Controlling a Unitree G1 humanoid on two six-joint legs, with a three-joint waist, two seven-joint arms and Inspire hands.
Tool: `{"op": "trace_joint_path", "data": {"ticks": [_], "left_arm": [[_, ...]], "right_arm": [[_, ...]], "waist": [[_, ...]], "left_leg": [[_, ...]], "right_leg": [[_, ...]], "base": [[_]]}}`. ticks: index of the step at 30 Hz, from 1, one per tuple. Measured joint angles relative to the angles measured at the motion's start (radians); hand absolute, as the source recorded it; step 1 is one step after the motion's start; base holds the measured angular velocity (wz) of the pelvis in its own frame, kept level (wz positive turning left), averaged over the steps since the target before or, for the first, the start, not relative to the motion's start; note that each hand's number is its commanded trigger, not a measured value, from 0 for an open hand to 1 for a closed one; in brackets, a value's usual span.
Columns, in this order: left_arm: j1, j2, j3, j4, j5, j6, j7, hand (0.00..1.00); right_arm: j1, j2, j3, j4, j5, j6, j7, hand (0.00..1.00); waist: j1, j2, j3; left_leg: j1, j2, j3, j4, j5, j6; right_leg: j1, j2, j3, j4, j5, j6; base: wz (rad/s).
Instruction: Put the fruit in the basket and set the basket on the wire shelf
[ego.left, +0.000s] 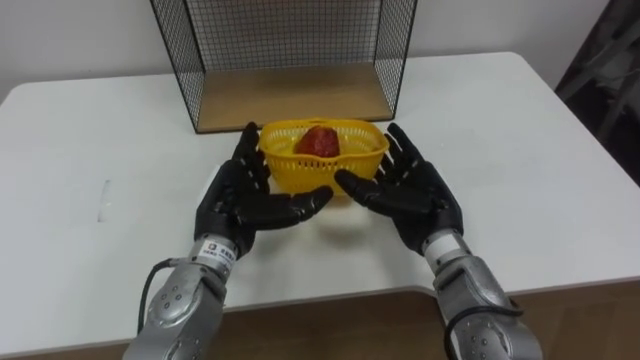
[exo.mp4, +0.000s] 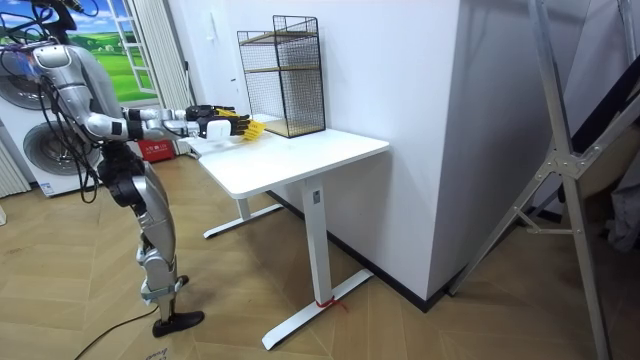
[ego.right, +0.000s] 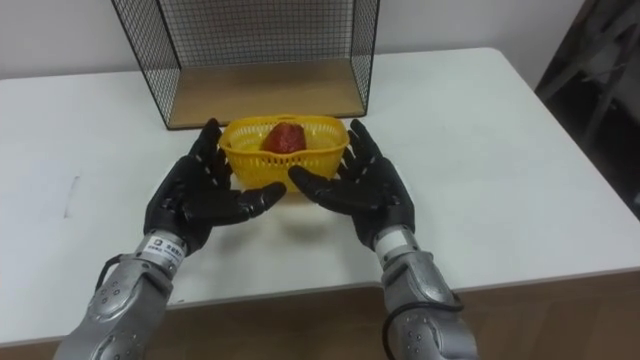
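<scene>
Fruit (ego.left: 320, 141), red: in yellow basket (ego.left: 322, 168), so step one looks done. Left eye view: basket over tabletop (ego.left: 80, 140), just before wire shelf (ego.left: 290, 60); shelving outstanding. Left robot hand (ego.left: 240, 195), right robot hand (ego.left: 412, 190): spread, fingers straight, flanking basket sides. Room view: robot stands at tabletop end, arms outstretched.

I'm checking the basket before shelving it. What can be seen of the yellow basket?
The yellow basket is small, oval, with slotted plastic-looking walls, held up above the white table just before the open front of the wire shelf. A red fruit lies inside. The left hand and right hand flank it, straight fingers against its sides.
</scene>
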Motion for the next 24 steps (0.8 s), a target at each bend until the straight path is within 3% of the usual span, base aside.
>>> {"op": "trace_joint_path", "data": {"ticks": [9, 24], "left_arm": [[-0.022, 0.0, 0.001, 0.0, 0.0, -0.005, 0.0, 0.0], [-0.033, 0.0, 0.024, -0.098, 0.011, -0.067, 0.0, 0.0]], "right_arm": [[0.0, 0.0, 0.006, 0.002, -0.009, -0.008, -0.001, 0.0], [-0.03, 0.007, 0.009, -0.061, -0.017, -0.058, -0.001, 0.0]], "waist": [[0.0, 0.0, 0.0003], [0.004, -0.007, 0.0043]], "left_leg": [[0.001, 0.0, 0.0, 0.002, 0.0, 0.0], [-0.005, 0.0, -0.001, 0.0, 0.0, 0.0]], "right_leg": [[0.0, 0.0, -0.001, -0.001, 0.0, 0.0], [-0.007, 0.0, -0.002, -0.001, 0.001, 0.0]], "base": [[0.0], [0.0]]}}
